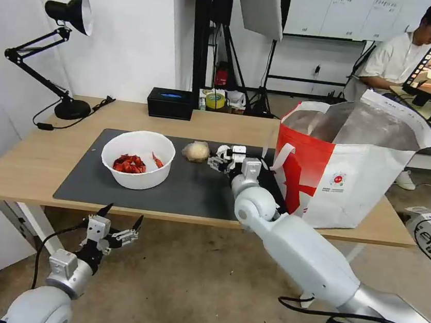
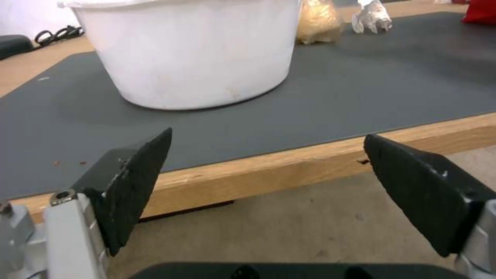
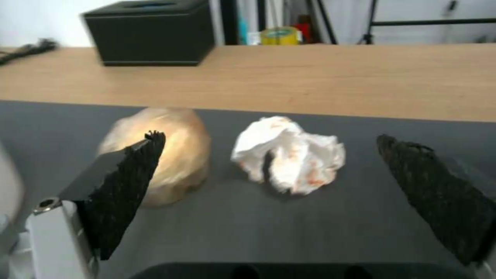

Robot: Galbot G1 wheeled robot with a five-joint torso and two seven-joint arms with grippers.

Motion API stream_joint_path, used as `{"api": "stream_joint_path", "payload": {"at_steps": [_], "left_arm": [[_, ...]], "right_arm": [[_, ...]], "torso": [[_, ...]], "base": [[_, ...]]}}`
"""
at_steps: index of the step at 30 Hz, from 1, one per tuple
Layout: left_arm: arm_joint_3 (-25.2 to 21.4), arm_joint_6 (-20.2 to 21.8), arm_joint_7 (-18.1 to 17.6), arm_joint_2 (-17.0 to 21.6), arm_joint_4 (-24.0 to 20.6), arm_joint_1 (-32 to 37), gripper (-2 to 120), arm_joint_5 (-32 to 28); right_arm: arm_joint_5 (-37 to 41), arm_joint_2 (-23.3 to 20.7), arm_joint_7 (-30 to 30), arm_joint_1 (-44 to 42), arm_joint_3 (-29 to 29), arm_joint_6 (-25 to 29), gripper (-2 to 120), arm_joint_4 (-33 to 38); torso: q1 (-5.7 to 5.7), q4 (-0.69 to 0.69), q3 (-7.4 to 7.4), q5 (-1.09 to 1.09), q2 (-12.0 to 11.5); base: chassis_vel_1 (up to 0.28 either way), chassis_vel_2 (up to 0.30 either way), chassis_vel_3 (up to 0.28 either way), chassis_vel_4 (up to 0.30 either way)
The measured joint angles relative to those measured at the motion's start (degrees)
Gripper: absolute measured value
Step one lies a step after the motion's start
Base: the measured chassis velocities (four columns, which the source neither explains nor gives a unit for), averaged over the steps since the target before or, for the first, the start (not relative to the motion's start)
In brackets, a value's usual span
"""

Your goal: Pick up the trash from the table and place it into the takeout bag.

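Right gripper (image 3: 269, 170): over the grey mat (image 1: 186, 189), fingers (image 3: 124, 182) spread wide, holding nothing, white tissue wad (image 3: 289, 155) between them. Beige paper ball (image 1: 196, 151): just beside the wad. White bowl (image 1: 138, 159) of crayfish shells: on the mat. Takeout bag (image 1: 350, 166): upright at the desk's (image 1: 28, 161) right end. Left gripper (image 1: 122, 218): below the desk's near edge, open, empty.

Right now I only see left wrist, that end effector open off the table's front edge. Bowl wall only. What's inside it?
Observer: Red shells on the bottom of the bowl.
Operator: Where's the right end effector?
Observer: Right end effector is open, low over the mat, lined up on the wad, not gripping it.
Operator: Bag?
Observer: Bag stands open on the right end of the table.
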Motion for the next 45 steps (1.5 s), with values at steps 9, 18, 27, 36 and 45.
{"api": "stream_joint_path", "payload": {"at_steps": [9,18,27,36,45], "left_arm": [[-0.15,0.00,0.01,-0.60,0.15,-0.19,100,-0.05],[0.05,-0.01,0.01,-0.52,0.44,-0.38,100,-0.14],[0.52,-0.08,0.02,-0.55,0.81,-0.88,100,-0.27],[0.55,-0.19,0.03,-0.43,0.82,-0.89,100,-0.28],[0.55,-0.22,0.09,-0.74,0.60,-0.85,100,-0.26]], "right_arm": [[0.37,5.29,5.49,4.19,-0.05,-2.89,100,-7.59],[0.62,8.79,8.53,6.48,-0.19,-5.08,100,-13.32],[1.16,11.45,8.70,9.58,-0.92,-5.49,100,-19.10],[2.82,12.09,7.25,11.25,-1.73,-8.34,100,-21.14],[3.96,12.98,6.84,12.16,-2.23,-9.72,100,-23.66]], "torso": [[-0.01,0.00,-0.01,0.00,0.00],[0.00,0.00,0.00,0.00,0.00],[0.00,0.00,0.00,0.00,0.00],[0.00,0.00,0.00,0.00,0.01],[0.00,0.00,0.00,0.00,0.01]], "base": [[0.000,0.000,0.000,0.000],[0.000,0.000,0.000,0.000],[0.000,0.000,0.000,0.000],[0.000,0.000,0.000,0.000],[0.000,0.000,0.000,0.000]]}}
